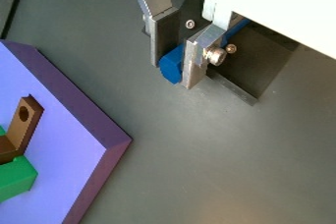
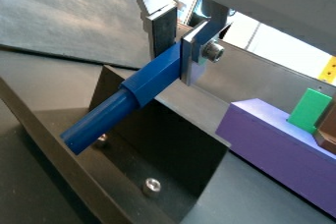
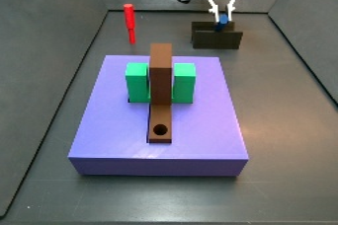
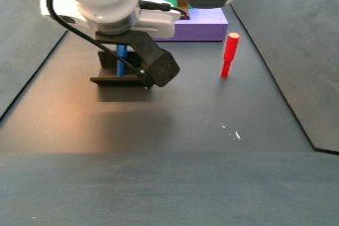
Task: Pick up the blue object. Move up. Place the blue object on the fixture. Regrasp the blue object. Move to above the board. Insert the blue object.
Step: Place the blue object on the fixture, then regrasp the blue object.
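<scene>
- The two-finger gripper with flat silver plates point(image 2: 184, 43) sits right over the dark olive-grey fixture block point(image 3: 216, 37) at the far end of the floor, behind the board, seen in a side view.
- Its plates are clamped on the slim blue cylindrical peg point(image 2: 132, 95); in a wrist view the peg runs out long and slanted from between the fingers, its free end pointing down toward the fixture's dark plate.
- In the wrist view with the board's corner, only a short blue stub point(image 1: 170, 67) shows by the finger plates.
- From a side view the blue peg point(image 4: 123, 56) stands roughly upright above the fixture point(image 4: 122, 75). Can't tell whether it's actually touching the notch.
- The big flat lavender-purple square board point(image 3: 199, 130) lies mid-floor with green blocks point(image 3: 137, 81) and a long brown bar point(image 3: 161, 93) across it; the bar's round hole point(image 3: 160, 129) is at the near end.
- A slim red peg point(image 3: 129, 21) stands upright on the floor, well apart from the gripper, off by the board's far corner.
</scene>
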Robot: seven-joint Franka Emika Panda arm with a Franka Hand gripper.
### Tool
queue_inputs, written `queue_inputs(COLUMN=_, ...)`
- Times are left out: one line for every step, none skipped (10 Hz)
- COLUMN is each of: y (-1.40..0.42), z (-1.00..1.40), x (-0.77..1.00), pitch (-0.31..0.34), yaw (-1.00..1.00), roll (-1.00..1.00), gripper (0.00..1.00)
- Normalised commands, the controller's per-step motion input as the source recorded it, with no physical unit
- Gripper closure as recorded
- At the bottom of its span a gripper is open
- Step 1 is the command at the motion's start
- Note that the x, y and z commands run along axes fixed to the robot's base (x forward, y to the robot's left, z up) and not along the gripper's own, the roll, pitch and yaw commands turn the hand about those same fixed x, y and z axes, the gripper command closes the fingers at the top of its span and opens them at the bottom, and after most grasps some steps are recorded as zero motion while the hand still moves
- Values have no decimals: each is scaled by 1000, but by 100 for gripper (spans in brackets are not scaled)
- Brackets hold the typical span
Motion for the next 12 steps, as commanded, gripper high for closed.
queue_inputs(y=-140, z=-26, x=0, pitch=0, yaw=-40, roll=0, gripper=100)
queue_inputs(y=-114, z=-71, x=-43, pitch=0, yaw=-14, roll=34, gripper=100)
queue_inputs(y=-3, z=-31, x=-94, pitch=0, yaw=0, roll=197, gripper=100)
queue_inputs(y=0, z=-97, x=-31, pitch=0, yaw=0, roll=60, gripper=100)
queue_inputs(y=0, z=-100, x=0, pitch=0, yaw=-6, roll=0, gripper=100)
queue_inputs(y=0, z=-94, x=0, pitch=0, yaw=-3, roll=0, gripper=100)
queue_inputs(y=0, z=-103, x=0, pitch=0, yaw=0, roll=66, gripper=100)
queue_inputs(y=0, z=-77, x=0, pitch=0, yaw=0, roll=9, gripper=100)
queue_inputs(y=0, z=0, x=0, pitch=0, yaw=0, roll=0, gripper=100)
queue_inputs(y=0, z=0, x=0, pitch=0, yaw=0, roll=0, gripper=0)
queue_inputs(y=0, z=140, x=29, pitch=0, yaw=23, roll=326, gripper=0)
queue_inputs(y=26, z=494, x=86, pitch=0, yaw=0, roll=554, gripper=0)
